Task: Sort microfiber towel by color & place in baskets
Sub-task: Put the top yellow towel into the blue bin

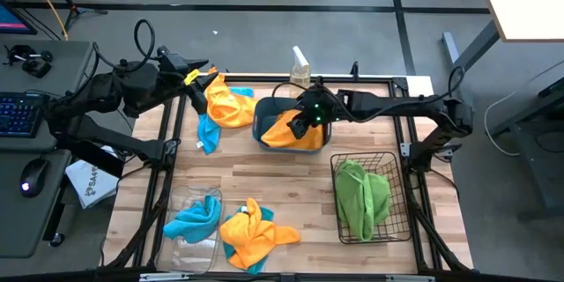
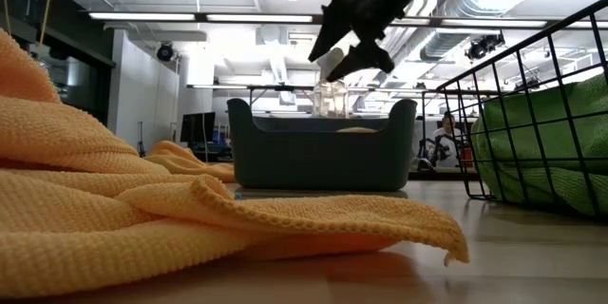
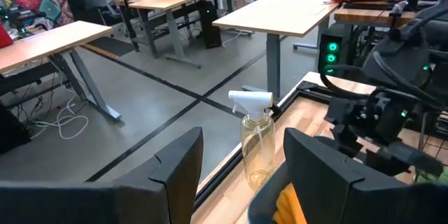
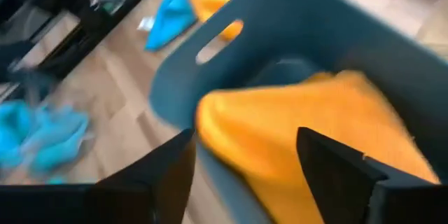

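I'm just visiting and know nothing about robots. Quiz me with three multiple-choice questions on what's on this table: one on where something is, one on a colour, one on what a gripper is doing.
1. Where does the green towel lie?
A. in the black wire basket
B. in the teal tub
C. on the bare table

2. What colour is the towel in the teal tub?
A. green
B. orange
C. blue

3. How are the right gripper's fingers?
A. shut on a towel
B. open and empty above the tub
C. shut on the spray bottle

Answers: 1 A, green cloth shows behind the wire mesh. 2 B, the orange cloth fills the tub. 3 B, the right wrist view shows the fingers spread with nothing between them.
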Tool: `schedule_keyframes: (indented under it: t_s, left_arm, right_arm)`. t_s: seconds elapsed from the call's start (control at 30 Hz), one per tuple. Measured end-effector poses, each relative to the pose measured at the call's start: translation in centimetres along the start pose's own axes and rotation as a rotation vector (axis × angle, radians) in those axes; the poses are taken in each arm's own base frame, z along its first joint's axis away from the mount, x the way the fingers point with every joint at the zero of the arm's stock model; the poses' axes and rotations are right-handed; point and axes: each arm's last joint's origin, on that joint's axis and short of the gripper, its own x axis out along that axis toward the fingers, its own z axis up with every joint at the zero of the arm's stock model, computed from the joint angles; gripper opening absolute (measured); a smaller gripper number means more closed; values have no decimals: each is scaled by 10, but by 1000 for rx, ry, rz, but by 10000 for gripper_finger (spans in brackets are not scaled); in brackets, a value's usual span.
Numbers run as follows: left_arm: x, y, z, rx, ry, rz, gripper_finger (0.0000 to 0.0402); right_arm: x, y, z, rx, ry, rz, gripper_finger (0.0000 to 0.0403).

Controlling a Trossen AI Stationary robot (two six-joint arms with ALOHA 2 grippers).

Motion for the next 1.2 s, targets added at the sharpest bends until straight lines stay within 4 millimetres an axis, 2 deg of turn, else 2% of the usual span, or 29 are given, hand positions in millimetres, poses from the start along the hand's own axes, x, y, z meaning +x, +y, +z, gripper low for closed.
schedule_keyframes:
  t_s: [0.1, 0.17, 0.23, 0.3, 0.4, 0.5, 0.63, 0.77, 0.87, 1.0, 1.2]
  left_arm:
    - [1, -1, -1, -18, 14, -8, 188]
    - [6, -6, -7, -63, 80, -89, 188]
    - [10, -8, -17, -116, 211, -203, 188]
    - [18, -9, -30, -144, 379, -219, 188]
    - [36, -13, -54, -158, 584, -89, 188]
    - [63, -14, -83, -174, 714, 31, 188]
    - [99, -8, -132, -173, 882, 162, 188]
    - [131, 7, -176, -257, 925, 234, 188]
    - [144, 21, -198, -333, 945, 243, 188]
    - [152, 36, -210, -353, 971, 295, 188]
    - [170, 44, -220, -325, 973, 284, 188]
  right_arm:
    - [-8, -5, 1, -1, 66, 69, 261]
    - [-15, -6, 2, 15, 98, 113, 263]
    - [-22, -6, 3, 18, 113, 151, 263]
    - [-29, -5, 4, 16, 113, 178, 264]
    - [-41, -2, 6, -1, 90, 220, 264]
    - [-57, 2, 9, -25, 48, 267, 264]
    - [-86, 6, 14, -64, -51, 323, 264]
    - [-113, 7, 16, -95, -144, 333, 264]
    - [-128, 6, 16, -91, -194, 314, 264]
    - [-137, 5, 15, -91, -208, 312, 264]
    - [-135, 4, 14, -83, -211, 266, 264]
